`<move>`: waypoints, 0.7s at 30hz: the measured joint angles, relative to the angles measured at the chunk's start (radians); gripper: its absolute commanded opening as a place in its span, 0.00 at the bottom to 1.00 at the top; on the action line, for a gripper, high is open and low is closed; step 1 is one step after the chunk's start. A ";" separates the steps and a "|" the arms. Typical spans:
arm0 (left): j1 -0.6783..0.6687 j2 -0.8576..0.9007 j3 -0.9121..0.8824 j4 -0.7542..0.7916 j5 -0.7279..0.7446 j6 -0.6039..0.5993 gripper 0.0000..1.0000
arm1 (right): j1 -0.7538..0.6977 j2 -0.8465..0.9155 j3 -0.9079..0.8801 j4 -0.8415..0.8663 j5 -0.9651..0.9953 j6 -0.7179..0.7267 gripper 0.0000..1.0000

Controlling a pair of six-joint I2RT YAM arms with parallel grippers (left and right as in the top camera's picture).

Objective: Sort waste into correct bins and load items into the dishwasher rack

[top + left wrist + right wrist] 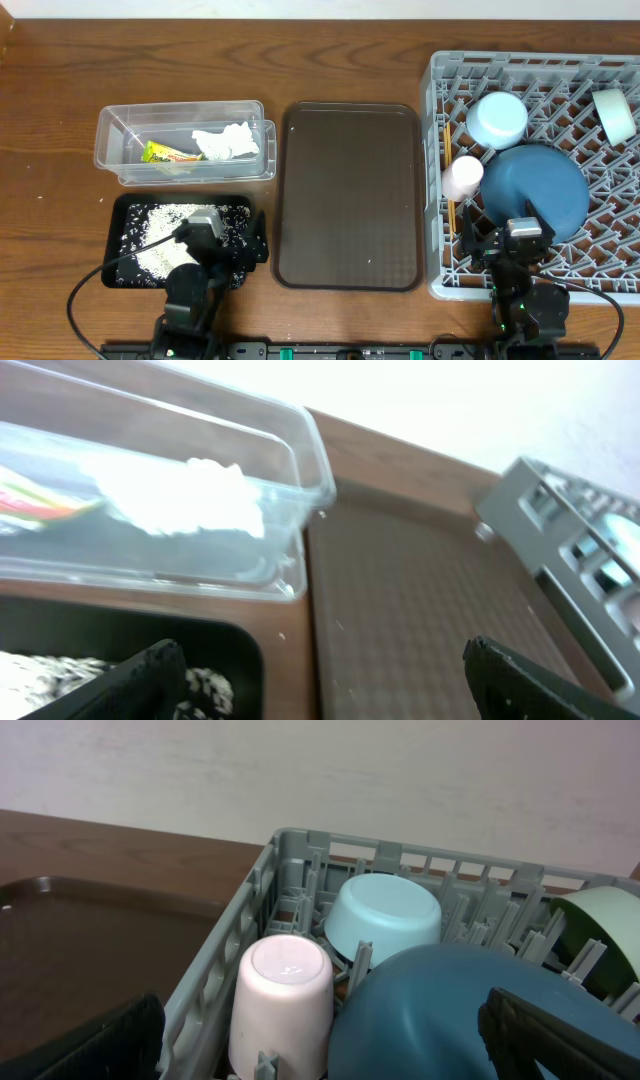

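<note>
Handling, as judged: the plate (540, 190) is looking like the heaviest piece, stiff, glazed, slick and breakable, so its exposed rim is the place to take it. The cup (462, 178) is appearing light and smooth, best pinched across its wall. The chopsticks (446, 140) are thin and likely to roll, so mid-length is safest. The tissue (225, 142) and wrapper (165, 153) are soft and nearly weightless. The grains (160, 225) are loose and not suited to pinching.

Appearance and position: the grey rack (437, 270) is occupying the tabletop's 3 o'clock side. Inside it, the dark blue plate is leaning dome-up, the pink cup is standing mouth-down at the plate's 9 o'clock, the blue bowl (497, 117) is sitting at its 11 o'clock, and the green bowl (612, 113) at 1 o'clock. The chopsticks are lying along the rack's 9 o'clock wall.

The tub (110, 135), at the tabletop's 10 o'clock, is holding tissue and wrapper. The black tray (125, 205), at 8 o'clock, is holding the grains. The brown tray (350, 195) is lying between.

The left pincer (320, 685) is hanging over the black tray, jaws spread, gripping nothing. The right pincer (325, 1045) is hovering at the rack's 6 o'clock edge, likewise spread and empty.
</note>
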 measured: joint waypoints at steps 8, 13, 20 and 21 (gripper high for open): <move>0.071 -0.110 0.002 -0.005 -0.009 0.050 0.92 | 0.000 0.000 0.000 0.000 0.000 0.000 0.99; 0.074 -0.163 0.003 -0.006 -0.011 0.150 0.92 | 0.000 0.000 0.000 0.000 0.000 0.000 0.99; 0.074 -0.167 0.003 -0.006 -0.016 0.288 0.92 | 0.000 0.000 0.000 0.000 0.000 0.000 0.99; 0.074 -0.167 0.003 -0.006 -0.016 0.298 0.92 | 0.000 0.000 0.000 0.000 0.000 0.000 0.99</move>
